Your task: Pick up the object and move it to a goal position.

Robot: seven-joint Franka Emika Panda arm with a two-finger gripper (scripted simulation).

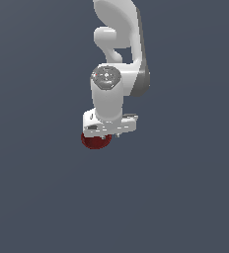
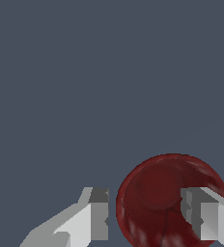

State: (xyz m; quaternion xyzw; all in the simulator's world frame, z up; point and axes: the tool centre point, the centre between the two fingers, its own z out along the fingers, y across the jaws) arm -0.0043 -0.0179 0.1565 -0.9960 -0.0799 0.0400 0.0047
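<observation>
The object (image 2: 155, 193) is a dark red glossy bowl, round from above, lying on the flat grey floor. My white gripper (image 2: 145, 214) hangs right over it and is open. One finger (image 2: 98, 214) stands just outside the bowl's rim with a small gap to it. The other finger (image 2: 197, 212) is over the bowl's inside. In the exterior view the object (image 1: 93, 142) peeks out below the hand, toward the exterior view's left, and the gripper (image 1: 106, 133) covers most of it.
The grey floor (image 1: 185, 197) stretches plain all around. The white arm (image 1: 119, 44) rises behind the hand toward the top of the exterior view. No other object shows.
</observation>
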